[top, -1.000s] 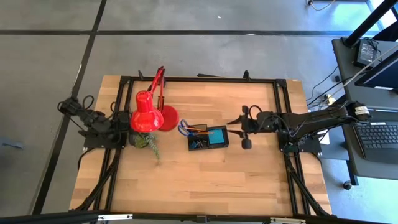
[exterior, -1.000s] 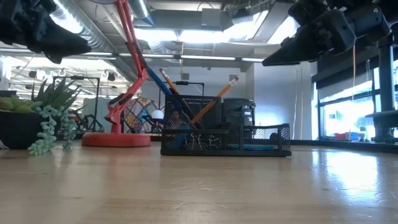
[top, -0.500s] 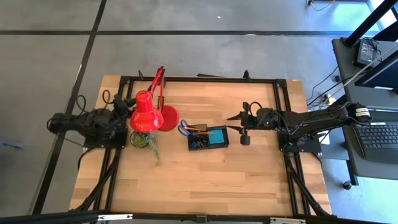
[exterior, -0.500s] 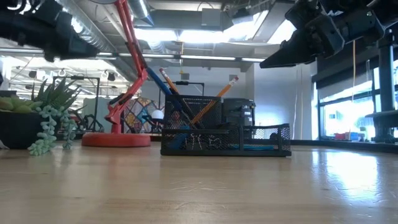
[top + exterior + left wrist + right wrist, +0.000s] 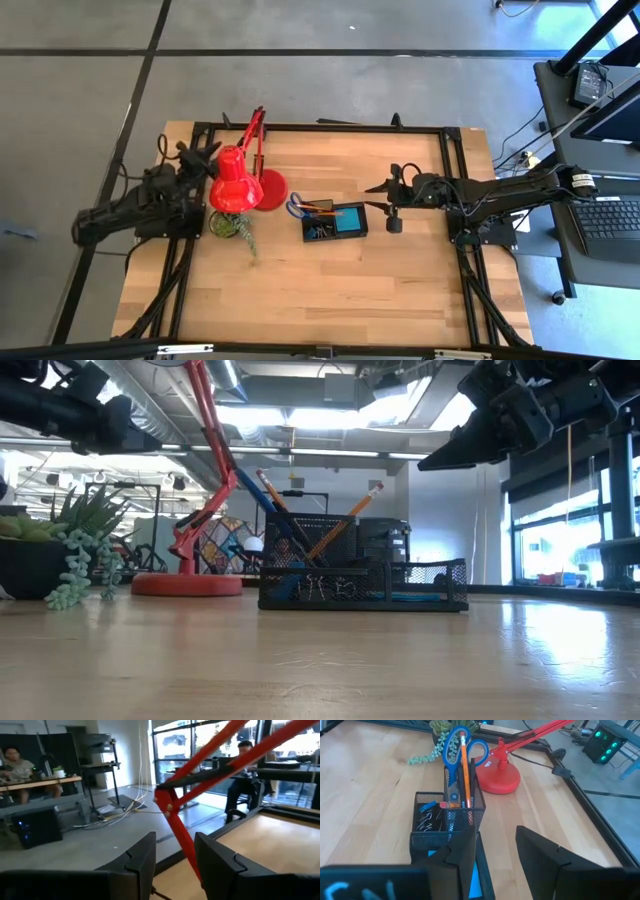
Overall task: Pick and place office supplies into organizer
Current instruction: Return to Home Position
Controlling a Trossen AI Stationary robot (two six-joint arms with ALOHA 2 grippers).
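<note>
At the high view's left edge, the left gripper (image 5: 196, 153) is folding back beside the red lamp (image 5: 235, 185), released and empty. The right gripper (image 5: 374, 187), likewise released, is hovering just right of the organizer (image 5: 365, 222), which is holding the scissors (image 5: 295, 207) and note pad (image 5: 349, 219). The filling looks done.

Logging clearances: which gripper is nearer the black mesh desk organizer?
Right. The right gripper hovers just right of the black mesh desk organizer; the left gripper is far off, by the red desk lamp.
</note>
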